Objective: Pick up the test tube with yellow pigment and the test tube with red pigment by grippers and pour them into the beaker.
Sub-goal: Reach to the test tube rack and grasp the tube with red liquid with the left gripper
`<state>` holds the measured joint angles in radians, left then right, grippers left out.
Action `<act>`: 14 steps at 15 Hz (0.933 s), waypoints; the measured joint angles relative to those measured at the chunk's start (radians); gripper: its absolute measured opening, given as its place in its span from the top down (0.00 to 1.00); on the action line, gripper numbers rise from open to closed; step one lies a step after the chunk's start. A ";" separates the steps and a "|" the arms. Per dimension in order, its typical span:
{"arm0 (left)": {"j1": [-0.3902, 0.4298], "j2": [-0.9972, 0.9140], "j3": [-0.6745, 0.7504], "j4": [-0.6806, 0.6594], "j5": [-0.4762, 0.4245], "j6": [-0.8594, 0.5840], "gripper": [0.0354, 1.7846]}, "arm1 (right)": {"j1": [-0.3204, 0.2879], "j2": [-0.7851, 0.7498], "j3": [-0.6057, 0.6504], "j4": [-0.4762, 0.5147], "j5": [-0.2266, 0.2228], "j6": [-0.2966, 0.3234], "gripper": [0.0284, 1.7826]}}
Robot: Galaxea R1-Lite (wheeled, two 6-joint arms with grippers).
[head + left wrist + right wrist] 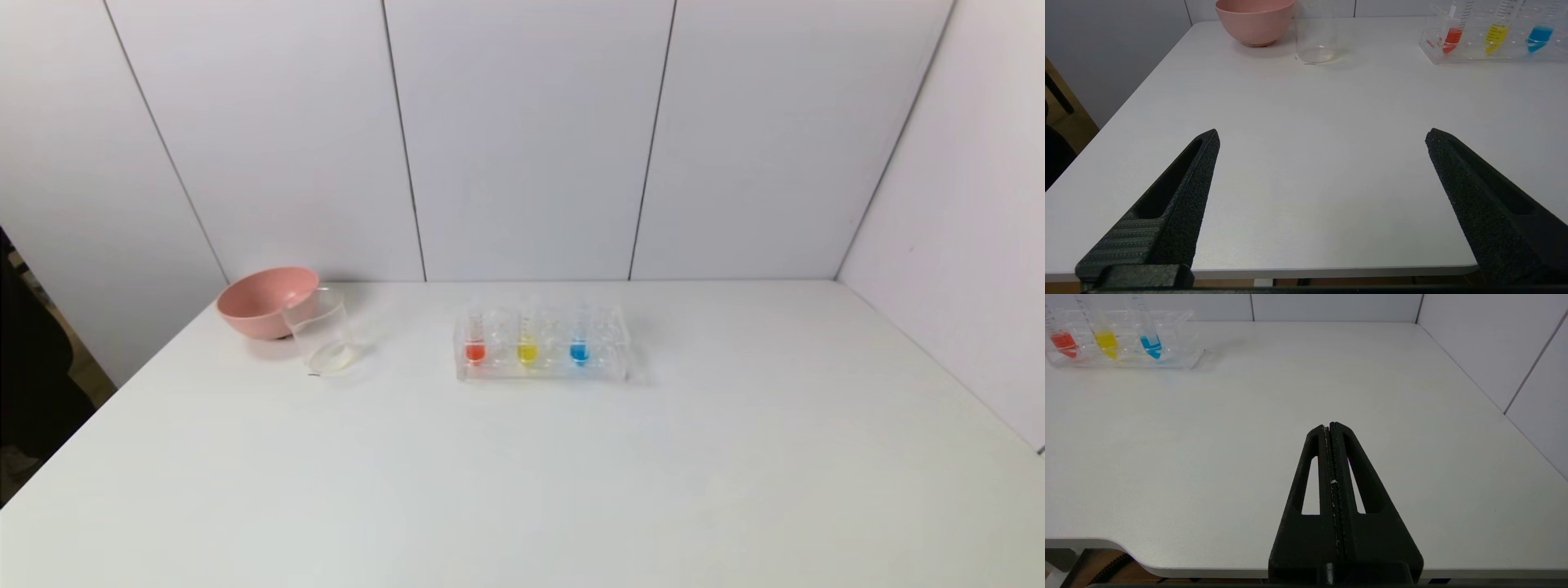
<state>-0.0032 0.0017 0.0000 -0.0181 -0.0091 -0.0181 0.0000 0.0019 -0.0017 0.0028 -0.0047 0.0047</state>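
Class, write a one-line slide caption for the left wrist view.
Open left gripper waits near the table's edge, facing pink bowl, beaker and racked red, yellow and blue tubes.

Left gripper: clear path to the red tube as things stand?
Probably yes. The left gripper is open at the table's near edge, bare table ahead; the red tube stands at the rack's left end, with the beaker off to the side.

The left gripper was matte black, its two tapering fingers rough-grained, each with a long hollow slot and a ribbed base. The right gripper showed the same black plastic, with triangular cut-outs and a fine toothed seam running between its fingers.
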 joint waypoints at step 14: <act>-0.001 0.007 -0.193 0.123 -0.059 0.004 0.01 | 0.000 0.000 0.000 0.000 0.000 0.000 0.95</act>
<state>-0.0038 0.0089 -0.1934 0.1047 -0.0683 -0.0138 0.0000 0.0019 -0.0017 0.0032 -0.0047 0.0047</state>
